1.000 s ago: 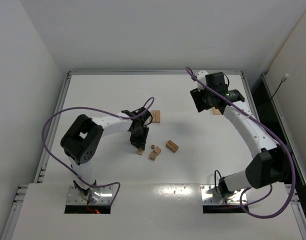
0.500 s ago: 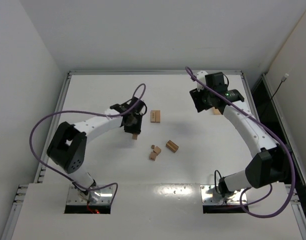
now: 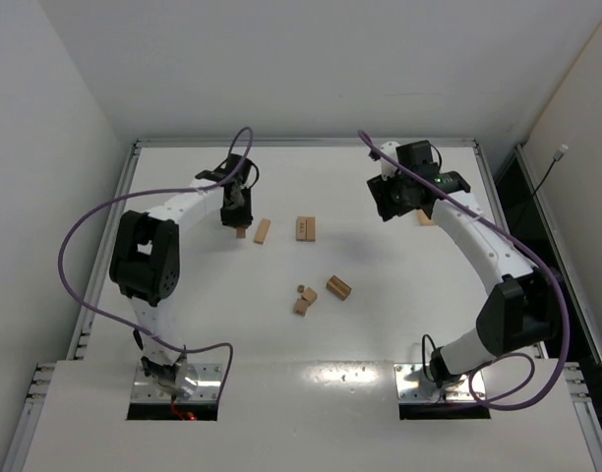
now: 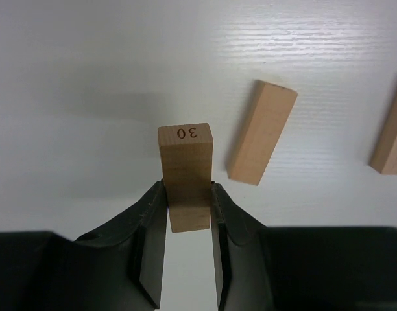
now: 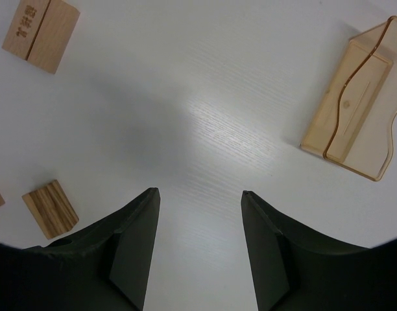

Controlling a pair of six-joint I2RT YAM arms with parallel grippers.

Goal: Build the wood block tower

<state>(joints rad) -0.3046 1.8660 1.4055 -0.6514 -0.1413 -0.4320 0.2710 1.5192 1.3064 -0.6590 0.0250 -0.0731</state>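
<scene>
- The left gripper (image 4: 186, 194) is closed narrowly on a small wooden block (image 4: 185, 155) stamped "30". Its two fingers press the block's long sides, and the numbered end sticks out past the fingertips. It hangs over the far left part of the white table (image 3: 232, 324); I cannot tell whether the block touches the surface
- Just to the right of the held block a loose plank (image 3: 263, 231) lies flat, slightly slanted and clear of the block
- Farther right a pair of planks (image 3: 305, 228) lies flat, side by side and touching
- Nearer the arm bases, about mid-table, a few small pieces (image 3: 303, 298) sit close together
- A stubby piece (image 3: 338, 287) lies just to their right, apart from them
- The right gripper (image 5: 198, 193) hangs over bare table with its jaws partly spread and nothing between them
- An amber box (image 5: 354, 123) lies on the table to its right, partly hidden behind the right arm in the top view
</scene>
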